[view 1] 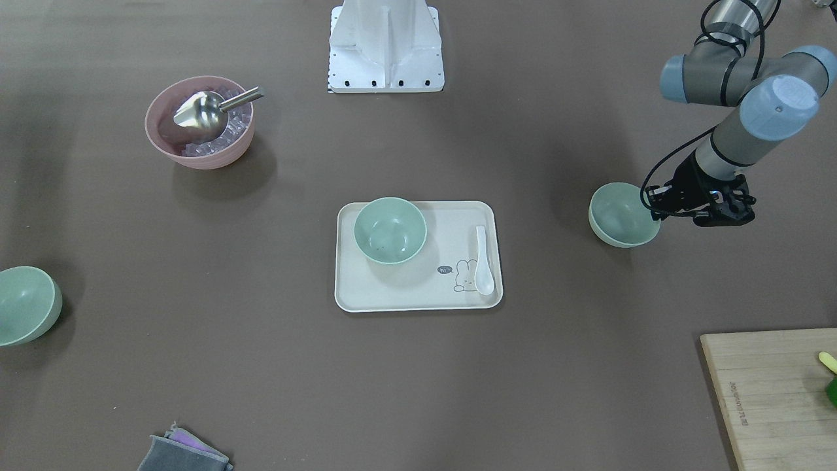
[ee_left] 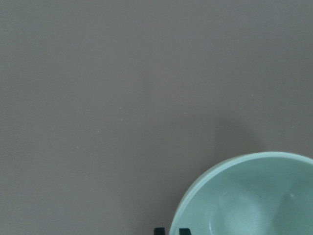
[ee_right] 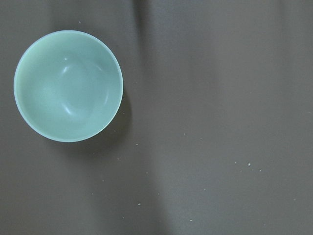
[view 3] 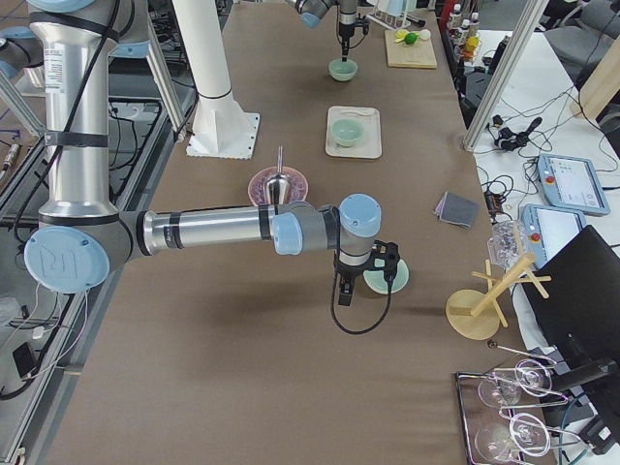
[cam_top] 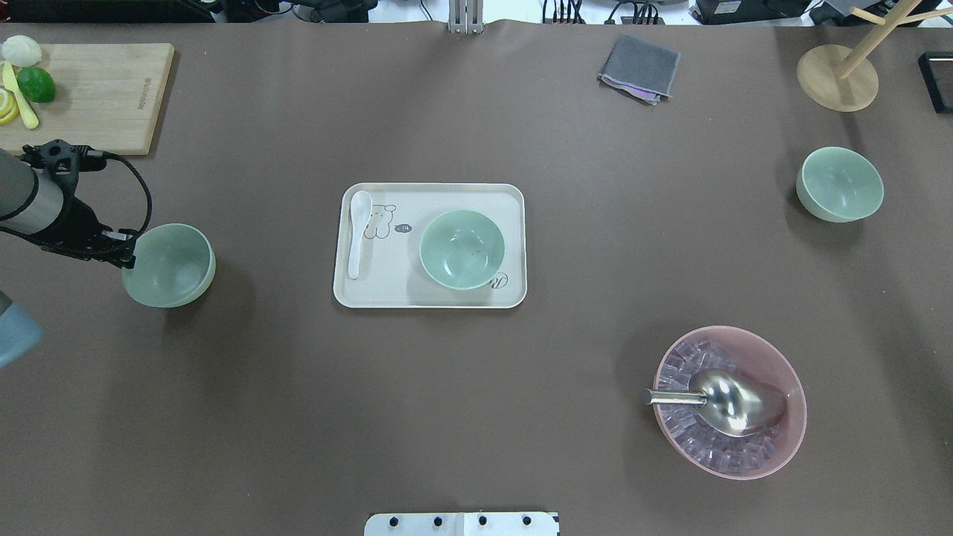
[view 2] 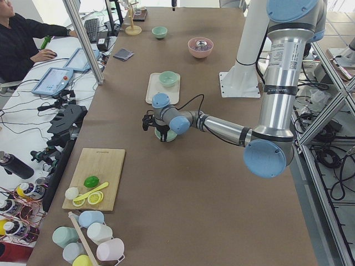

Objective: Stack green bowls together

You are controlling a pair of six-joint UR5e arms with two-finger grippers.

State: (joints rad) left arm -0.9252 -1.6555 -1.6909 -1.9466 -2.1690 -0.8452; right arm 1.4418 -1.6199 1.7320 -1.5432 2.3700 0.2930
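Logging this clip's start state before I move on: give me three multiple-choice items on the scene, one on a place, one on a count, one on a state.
1. Where does the white spoon lie?
A) on the tray
B) in the pink bowl
C) on the cutting board

2. How many green bowls are there?
A) two
B) three
C) four

3. How do the green bowls stand?
A) all nested
B) two nested, one apart
C) all apart

Answers:
1 A: the spoon lies along one side of the tray.
2 B: there is the bowl on the tray, the bowl by the left pincer and the bowl at the robot's far right.
3 C: each sits alone, none inside another.
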